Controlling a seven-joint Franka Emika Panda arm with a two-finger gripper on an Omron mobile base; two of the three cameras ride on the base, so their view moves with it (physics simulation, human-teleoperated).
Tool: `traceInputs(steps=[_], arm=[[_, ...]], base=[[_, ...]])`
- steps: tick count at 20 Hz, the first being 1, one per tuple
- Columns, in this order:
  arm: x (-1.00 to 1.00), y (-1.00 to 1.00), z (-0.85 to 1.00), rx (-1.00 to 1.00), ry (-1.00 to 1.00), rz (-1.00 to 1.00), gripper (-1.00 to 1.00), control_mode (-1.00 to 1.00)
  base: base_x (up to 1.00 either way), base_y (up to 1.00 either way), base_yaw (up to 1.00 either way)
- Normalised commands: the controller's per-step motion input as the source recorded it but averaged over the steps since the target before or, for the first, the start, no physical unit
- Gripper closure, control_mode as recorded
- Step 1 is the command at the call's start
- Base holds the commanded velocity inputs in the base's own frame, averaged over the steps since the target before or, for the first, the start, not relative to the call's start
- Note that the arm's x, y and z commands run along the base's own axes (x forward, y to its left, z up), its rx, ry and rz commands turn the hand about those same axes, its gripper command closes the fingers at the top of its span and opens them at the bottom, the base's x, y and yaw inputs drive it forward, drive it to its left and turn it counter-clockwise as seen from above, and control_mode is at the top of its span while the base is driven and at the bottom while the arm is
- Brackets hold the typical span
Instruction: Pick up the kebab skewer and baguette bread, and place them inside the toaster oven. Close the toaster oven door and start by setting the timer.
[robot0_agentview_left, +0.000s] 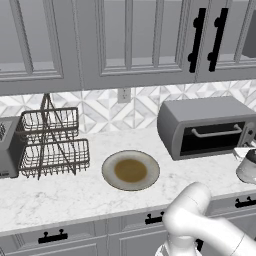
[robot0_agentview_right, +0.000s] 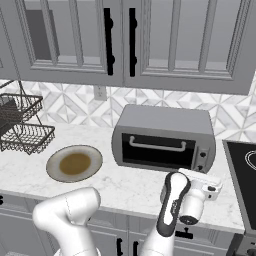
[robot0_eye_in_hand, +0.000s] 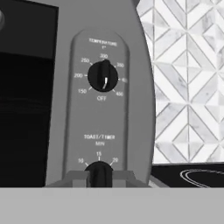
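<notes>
Toaster oven (robot0_agentview_right: 164, 137): grey box at the back of the marble counter (robot0_agentview_left: 75, 195), against the tiled wall; toaster oven door (robot0_agentview_right: 159, 150) upright and shut, its silver bar handle across the top, so loading reads as finished. Plate (robot0_agentview_left: 131, 170): on the counter to the oven's left, bare but for a brown centre; kebab skewer and baguette bread not on it, judged to be behind the dark glass (contents cannot be made out). Control panel, hand view: temperature knob (robot0_eye_in_hand: 103, 76) above, timer knob (robot0_eye_in_hand: 99, 174) below, marked in minutes. Gripper (robot0_eye_in_hand: 99, 177): brought square to the oven's right edge, fingers drawn almost together around the timer knob and apparently pinching it, placed so a wrist turn would set the timer; last step, judged nearly done. Wire rack (robot0_agentview_left: 50, 142): far left, idle.
</notes>
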Motion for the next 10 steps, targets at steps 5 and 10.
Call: traceInputs(steps=[5,10], arm=[[0.0,0.0,0.24,0.26,0.0,-0.08,1.0,-1.0],[0.0,-0.04,0.2,0.32,-0.01,0.0,1.0,-1.0]], base=[[0.0,0.0,0.0],[0.0,0.0,0.0]])
